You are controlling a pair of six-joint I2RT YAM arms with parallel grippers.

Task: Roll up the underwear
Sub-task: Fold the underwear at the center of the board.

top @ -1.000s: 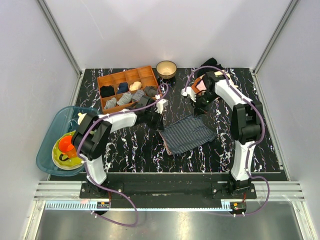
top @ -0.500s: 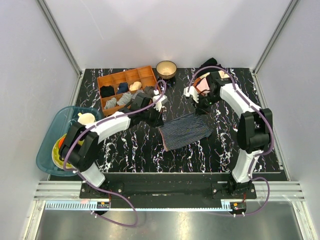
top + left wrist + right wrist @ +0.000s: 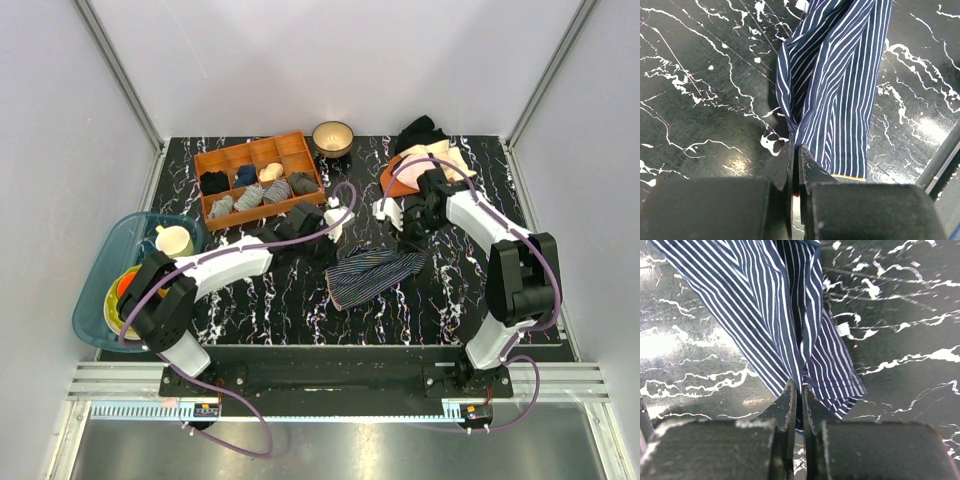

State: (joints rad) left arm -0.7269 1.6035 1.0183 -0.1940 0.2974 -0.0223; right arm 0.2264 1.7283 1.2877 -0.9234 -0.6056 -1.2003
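Presently the left pincer [image 3: 796, 150] is closed tight on an edge of the underwear [image 3: 375, 275]. The striped cloth runs straight away from its tips across the dark marbled bench [image 3: 260, 300].

The garment lies right of the bench centre, between the two arms. It is gathered into a narrow, creased band rather than spread flat. Its long axis runs left to right, with the right end slightly farther from the arm bases. Whether the middle rests on the bench or hangs just clear cannot be told.

The right pincer [image 3: 796, 387] is likewise clamped on the opposite end, with the cloth fanning out from its tips.

Assessment: neither arm is the nearer, since each holds one end. The garment probably needs laying out flat along this axis before any rolling begins. Bunching in the middle is the likely fault.
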